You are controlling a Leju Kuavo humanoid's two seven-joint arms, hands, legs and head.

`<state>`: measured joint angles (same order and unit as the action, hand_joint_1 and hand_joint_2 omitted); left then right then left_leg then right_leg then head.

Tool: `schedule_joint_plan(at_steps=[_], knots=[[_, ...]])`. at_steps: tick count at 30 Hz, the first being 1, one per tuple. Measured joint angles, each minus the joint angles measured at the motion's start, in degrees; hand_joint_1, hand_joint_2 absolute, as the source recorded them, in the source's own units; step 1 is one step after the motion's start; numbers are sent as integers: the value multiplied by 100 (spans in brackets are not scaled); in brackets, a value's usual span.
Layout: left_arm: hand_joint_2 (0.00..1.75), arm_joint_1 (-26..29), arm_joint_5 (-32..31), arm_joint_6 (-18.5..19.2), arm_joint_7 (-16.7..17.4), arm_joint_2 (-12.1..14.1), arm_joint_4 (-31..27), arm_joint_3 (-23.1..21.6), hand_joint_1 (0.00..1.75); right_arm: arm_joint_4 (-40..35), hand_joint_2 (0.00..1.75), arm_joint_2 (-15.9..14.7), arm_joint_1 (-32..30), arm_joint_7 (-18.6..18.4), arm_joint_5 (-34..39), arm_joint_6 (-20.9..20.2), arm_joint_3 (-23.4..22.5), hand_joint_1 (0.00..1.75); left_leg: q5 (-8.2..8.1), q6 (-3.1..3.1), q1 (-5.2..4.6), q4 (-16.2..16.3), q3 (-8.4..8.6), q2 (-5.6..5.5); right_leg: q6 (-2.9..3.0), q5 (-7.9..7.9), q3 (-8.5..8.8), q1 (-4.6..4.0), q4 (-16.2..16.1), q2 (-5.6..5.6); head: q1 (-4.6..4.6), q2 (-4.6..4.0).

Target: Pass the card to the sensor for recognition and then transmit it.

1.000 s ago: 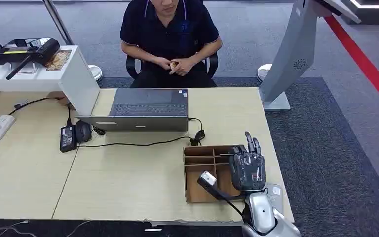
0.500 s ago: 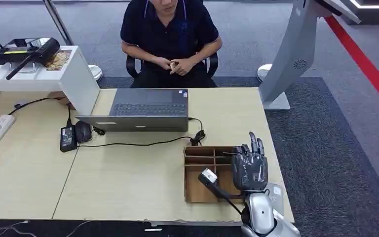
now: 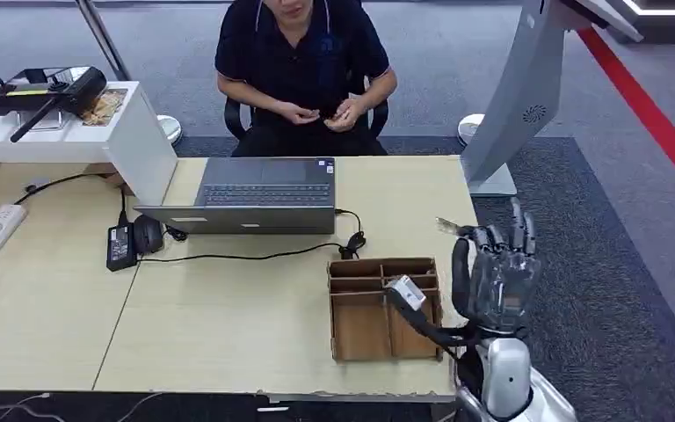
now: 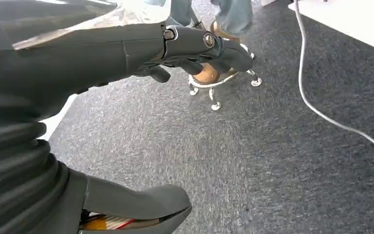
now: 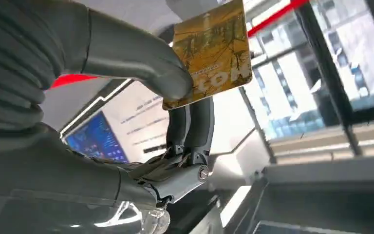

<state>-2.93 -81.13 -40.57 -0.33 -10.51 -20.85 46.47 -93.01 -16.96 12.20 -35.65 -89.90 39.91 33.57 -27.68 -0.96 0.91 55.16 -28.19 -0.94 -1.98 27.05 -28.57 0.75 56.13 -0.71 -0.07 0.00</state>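
Right hand (image 3: 497,277) raised off the desk edge, thumb and fingers pinching the yellow-brown printed card (image 5: 214,51). Pickup done; sensor pass and hand-off left. Left hand (image 4: 126,48) hangs over carpet, looks open, holding nothing. Compartmented wooden tray (image 3: 360,325) just beside; grey kiosk stand (image 3: 514,105) ahead-right, probably the sensor; seated person (image 3: 303,66) behind the grey laptop (image 3: 255,195).

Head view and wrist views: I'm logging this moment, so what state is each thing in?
Card: pinched by the right hand, raised off the table.
Wooden tray: on the table, compartments look empty.
Laptop: open.
Left hand: holding nothing, hanging over carpet.
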Motion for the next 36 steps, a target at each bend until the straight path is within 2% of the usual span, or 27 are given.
schedule_joint_plan(at_steps=[4,10,19,27,36], knots=[[175,11,13,0,15,-9,-50,-87,0,-742,175,28,-195,384,-7,4,-456,175,0,0,1,0,0,0,0,0,0,-1,1,0,0,0],[175,12,13,0,24,-33,-109,-146,0,-1219,175,158,-238,446,-7,4,-673,175,0,0,3,-1,-1,-1,1,0,2,-3,2,0,0,0],[175,10,-20,2,57,-63,-166,-218,0,-1250,175,422,-27,404,149,-4,-528,175,0,0,2,-1,-2,-2,0,0,4,-2,3,2,0,0],[175,9,-48,2,72,-79,-181,-247,0,-1127,175,612,134,531,271,-11,-290,175,0,0,3,-2,-3,-4,1,0,3,-3,3,2,0,0],[175,10,-17,0,68,-90,-186,-249,0,-948,175,715,215,638,378,-11,-137,175,0,0,2,-2,-4,-4,1,0,3,-3,3,3,0,0]])
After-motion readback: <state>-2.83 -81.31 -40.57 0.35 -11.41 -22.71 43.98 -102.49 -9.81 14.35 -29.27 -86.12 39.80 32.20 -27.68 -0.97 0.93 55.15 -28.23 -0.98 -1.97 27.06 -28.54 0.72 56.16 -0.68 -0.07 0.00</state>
